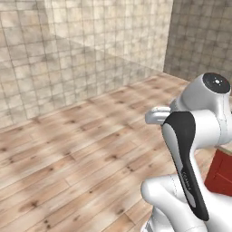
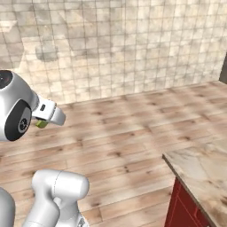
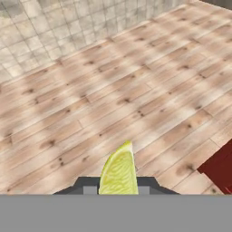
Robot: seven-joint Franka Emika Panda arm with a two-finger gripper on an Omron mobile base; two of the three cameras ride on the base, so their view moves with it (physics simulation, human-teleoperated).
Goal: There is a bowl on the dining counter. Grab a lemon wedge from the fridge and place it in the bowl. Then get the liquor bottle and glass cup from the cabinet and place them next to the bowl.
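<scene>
The lemon wedge (image 3: 119, 170) sits pinched between the jaws of the gripper (image 3: 118, 189), held in the air above the wooden plank floor (image 3: 113, 90). The dining counter (image 2: 201, 170) lies off to the arm's right, its marbled corner and red front in sight, well apart from the wedge.

Lemon wedge (image 3: 118, 171) sits between the gripper (image 3: 118, 189) fingers, above floor (image 3: 90, 99). Tiled wall (image 2: 115, 44) far behind. Dining counter (image 2: 201, 170) near right, well apart from the wedge.
</scene>
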